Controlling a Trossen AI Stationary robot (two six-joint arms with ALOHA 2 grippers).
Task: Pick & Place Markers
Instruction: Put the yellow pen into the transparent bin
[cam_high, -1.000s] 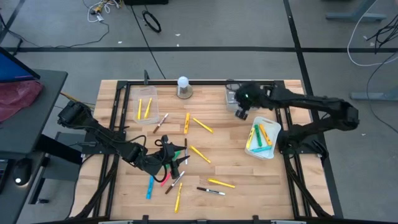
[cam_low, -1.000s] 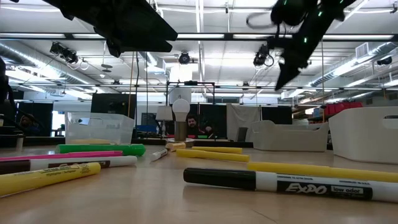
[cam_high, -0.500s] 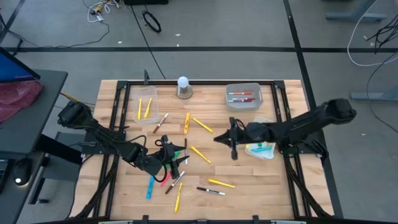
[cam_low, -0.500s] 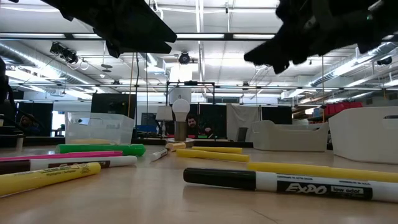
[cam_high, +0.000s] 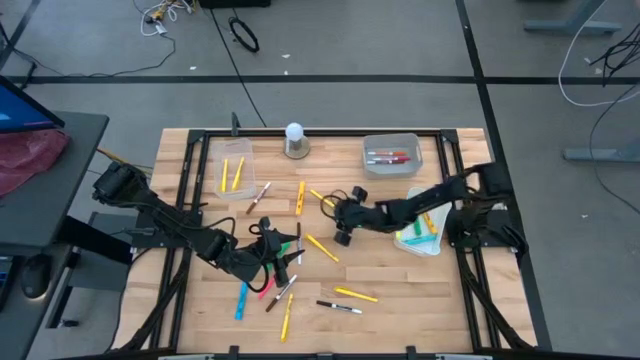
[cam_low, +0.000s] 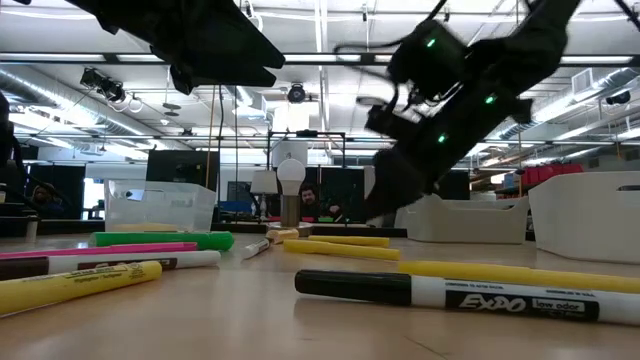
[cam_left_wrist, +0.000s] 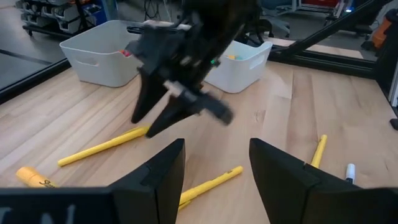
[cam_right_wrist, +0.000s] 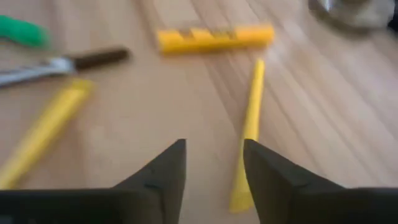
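Markers lie scattered on the wooden table, mostly yellow, with green, pink, blue and dark ones near the middle and near edge. My right gripper is open, reaching from the right to hover low over the table's middle; a thin yellow marker lies flat just ahead of its fingers. My left gripper is open and empty, hovering above the marker cluster and facing the right gripper.
A clear bin at the far left holds two yellow markers. A grey bin holds red ones, and a white bin on the right holds green and yellow ones. A white knob on a grey base stands at the far edge.
My right arm has swung from above the grey bin at the far right, first toward the near edge, then toward the table's left. It has come down low over the middle, beside the thin yellow marker. The left arm and the markers have kept still.
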